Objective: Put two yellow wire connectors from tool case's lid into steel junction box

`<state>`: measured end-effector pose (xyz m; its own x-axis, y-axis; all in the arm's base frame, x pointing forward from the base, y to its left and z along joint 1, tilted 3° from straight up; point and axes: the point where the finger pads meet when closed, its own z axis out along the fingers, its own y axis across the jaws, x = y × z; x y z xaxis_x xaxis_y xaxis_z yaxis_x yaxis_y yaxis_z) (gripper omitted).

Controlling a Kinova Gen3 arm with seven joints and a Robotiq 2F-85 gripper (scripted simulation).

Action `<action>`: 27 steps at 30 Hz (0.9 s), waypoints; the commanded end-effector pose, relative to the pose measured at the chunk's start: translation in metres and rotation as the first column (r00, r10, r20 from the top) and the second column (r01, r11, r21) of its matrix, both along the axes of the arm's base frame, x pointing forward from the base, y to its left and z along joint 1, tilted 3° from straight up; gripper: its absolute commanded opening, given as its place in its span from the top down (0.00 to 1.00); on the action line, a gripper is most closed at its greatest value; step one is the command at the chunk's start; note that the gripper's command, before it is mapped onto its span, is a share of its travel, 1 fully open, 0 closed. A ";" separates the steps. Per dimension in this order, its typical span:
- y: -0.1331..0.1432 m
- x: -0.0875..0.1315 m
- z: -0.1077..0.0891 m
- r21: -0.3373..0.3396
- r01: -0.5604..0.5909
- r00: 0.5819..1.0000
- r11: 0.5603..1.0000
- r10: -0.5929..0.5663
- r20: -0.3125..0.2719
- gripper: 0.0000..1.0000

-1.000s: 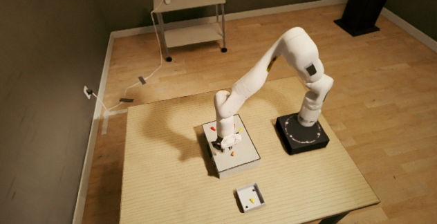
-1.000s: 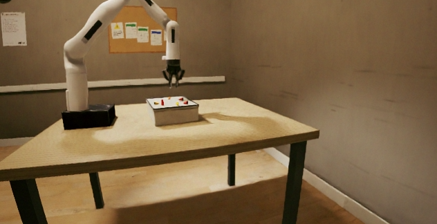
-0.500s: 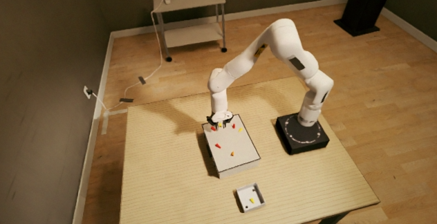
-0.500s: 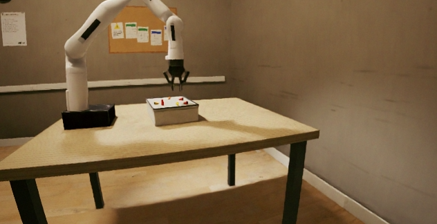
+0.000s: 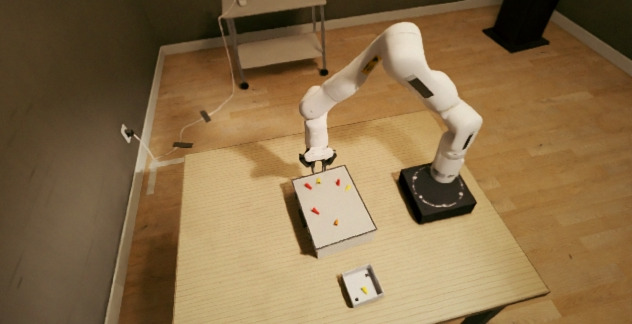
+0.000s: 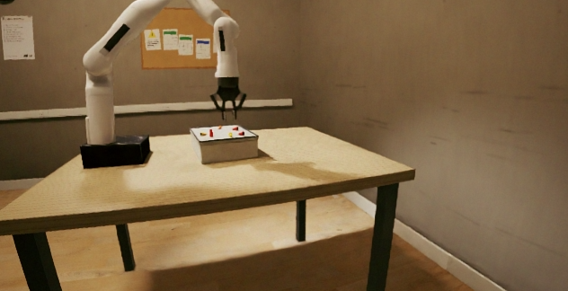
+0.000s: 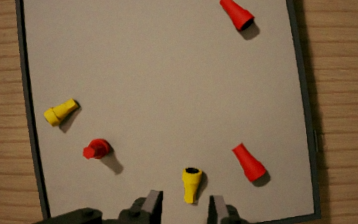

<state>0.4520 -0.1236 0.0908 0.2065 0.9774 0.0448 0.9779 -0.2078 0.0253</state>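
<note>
A: Second pick is on. The black two-finger claw (image 7: 183, 206) hangs part-open, holding nothing, above the grey tool-case lid (image 7: 161, 60).

B: A small yellow cone-shaped wire connector (image 7: 191, 184) lies just ahead, between its fingers. Next, I'd say: descend, close.

The wide table top (image 5: 240, 248) looks like pale wood with fine straight grain lines and a matt finish. The flat grey lid of the tool case (image 7: 171, 75) is smooth and matt, with a thin dark rim. The small yellow cone-shaped wire connectors (image 7: 191, 184) and the red cone-shaped ones (image 7: 248, 162) look like smooth plastic with a soft shine. The small square steel junction box (image 5: 371, 271) has pale, dull metal walls. The white robot arm (image 5: 400, 48) has a smooth, slightly glossy shell, and its square black base (image 5: 467, 207) is matt. The plank floor (image 5: 550, 93) is light wood with a low sheen.
</note>
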 end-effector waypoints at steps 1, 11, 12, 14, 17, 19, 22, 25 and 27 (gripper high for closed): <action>-0.001 0.000 -0.002 0.000 0.002 1.000 1.000 -0.002 0.001 0.64; 0.001 0.004 -0.039 0.000 0.002 1.000 1.000 -0.002 0.001 0.64; 0.001 0.004 -0.039 0.000 0.002 1.000 1.000 -0.002 0.001 0.64; 0.001 0.004 -0.039 0.000 0.002 1.000 1.000 -0.002 0.001 0.64; 0.001 0.004 -0.039 0.000 0.002 1.000 1.000 -0.002 0.001 0.64; 0.001 0.004 -0.039 0.000 0.002 1.000 1.000 -0.002 0.001 0.64; 0.001 0.004 -0.039 0.000 0.002 1.000 1.000 -0.002 0.001 0.64; 0.001 0.004 -0.039 0.000 0.002 1.000 1.000 -0.002 0.001 0.64; 0.001 0.004 -0.039 0.000 0.002 1.000 1.000 -0.002 0.001 0.64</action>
